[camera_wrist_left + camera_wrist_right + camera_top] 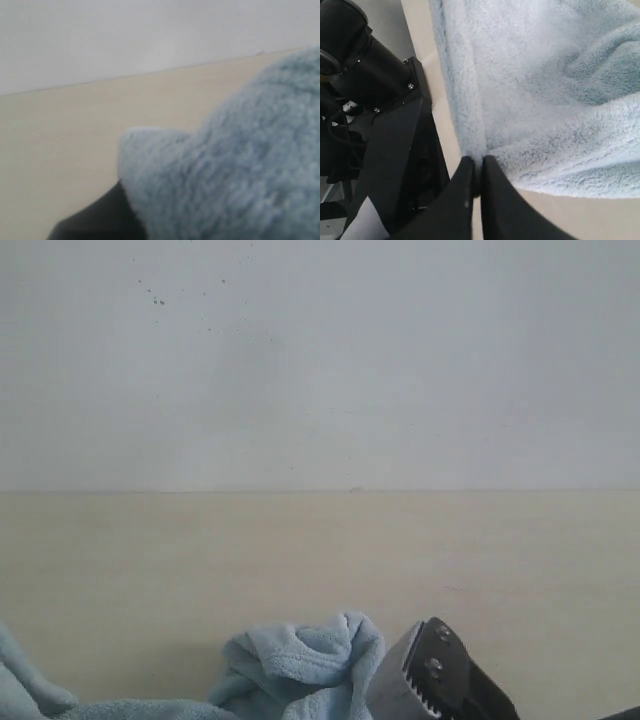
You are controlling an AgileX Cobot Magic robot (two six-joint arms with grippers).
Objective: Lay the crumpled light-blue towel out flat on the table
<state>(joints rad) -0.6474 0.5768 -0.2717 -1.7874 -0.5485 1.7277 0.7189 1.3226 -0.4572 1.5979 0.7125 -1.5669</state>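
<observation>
The light-blue towel is crumpled at the table's near edge, one fold standing up, another part rising at the far left. In the right wrist view my right gripper is shut on the towel's hemmed edge, held up above the table. The exterior view shows this gripper just right of the bunched cloth. In the left wrist view the towel bulges up close to the camera. It hides my left gripper except for one dark finger, and the cloth comes out from between the jaws.
A grey-white wall stands behind the table. Bare tabletop stretches from the towel to the wall. Beyond the table's near edge, the black arm mount shows in the right wrist view.
</observation>
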